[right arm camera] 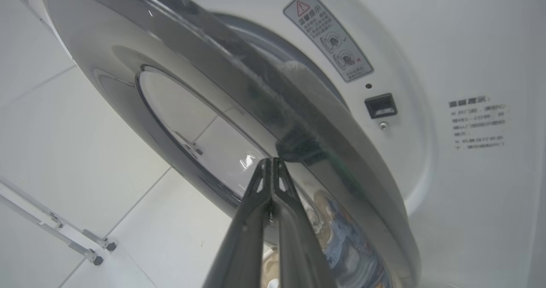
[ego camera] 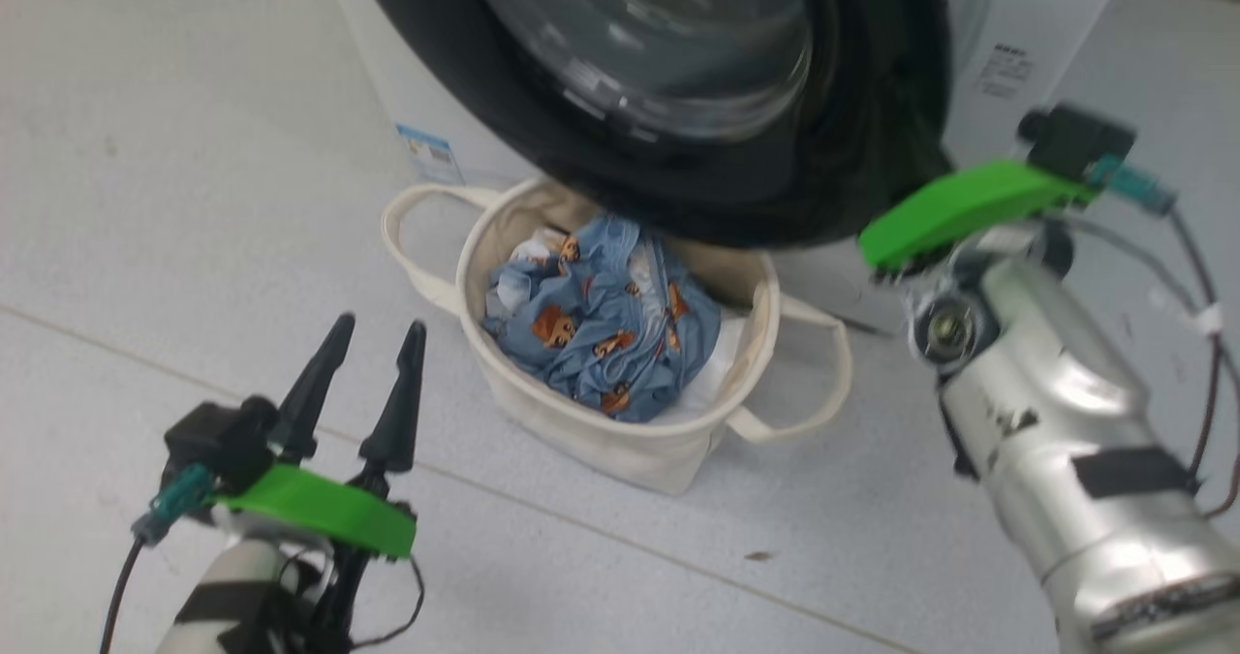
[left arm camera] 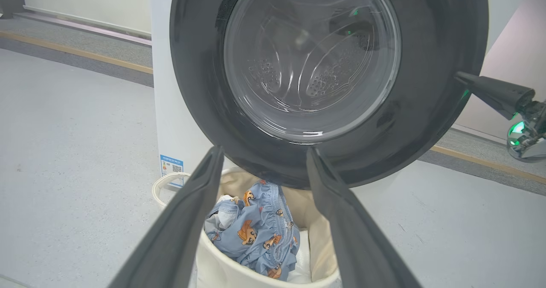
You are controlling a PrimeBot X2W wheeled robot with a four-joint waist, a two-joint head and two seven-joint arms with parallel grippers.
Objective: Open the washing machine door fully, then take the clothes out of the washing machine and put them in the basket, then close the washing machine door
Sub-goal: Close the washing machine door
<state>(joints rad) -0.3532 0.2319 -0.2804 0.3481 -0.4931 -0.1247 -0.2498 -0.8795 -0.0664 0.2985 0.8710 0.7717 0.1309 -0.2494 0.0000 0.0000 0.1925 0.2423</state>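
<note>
"Behind the basket, what is the big white thing?"

"That's the washing machine [ego camera: 1027,34], a white box with printed labels on its front. Its door [ego camera: 736,199], a wide glossy black rim round a bulging glass centre, stands swung partway out. The right wrist view shows a gap between the rim and the machine's front, with the dark latch socket [right arm camera: 380,106] uncovered."

"And the basket?"

"The cream basket [ego camera: 620,446] sits on the pale floor [ego camera: 194,199] just in front of the machine. In the head view its back edge lies under the door's lower rim, and a loop handle sticks out on each side."

"Where are the clothes?"

"Inside the basket. The blue, bear-printed clothes [ego camera: 601,334] lie bunched in the middle, on top of a white sheet [ego camera: 722,368]."

"What are the grippers doing?"

"The left gripper [ego camera: 380,325] hovers near the basket's left side, apart from it. Its fingers are spread wide and hold nothing. The right gripper [right arm camera: 271,161] has its two fingers pressed together with nothing between them. Its tips are at the door's edge on the latch side. I cannot tell whether they actually touch the rim."
</note>
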